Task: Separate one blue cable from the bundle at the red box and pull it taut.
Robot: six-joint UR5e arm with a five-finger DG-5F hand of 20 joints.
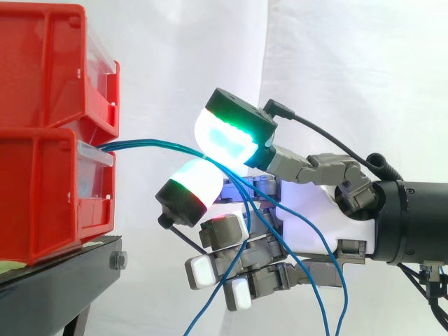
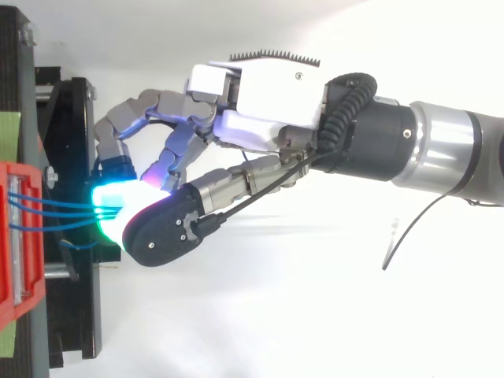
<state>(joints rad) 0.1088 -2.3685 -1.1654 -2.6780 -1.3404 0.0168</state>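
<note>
- What's at my left?
- Two red bins stacked on the black stand; blue cables come out over the lower bin's clear front; I can't see inside it.
- And the robot hand?
- It reaches in level from the right; two glowing pads are pinched on the blue cables near the bins; the other fingers curl below; I can't tell how many strands are caught; the slack drops past the bottom edge.
</note>
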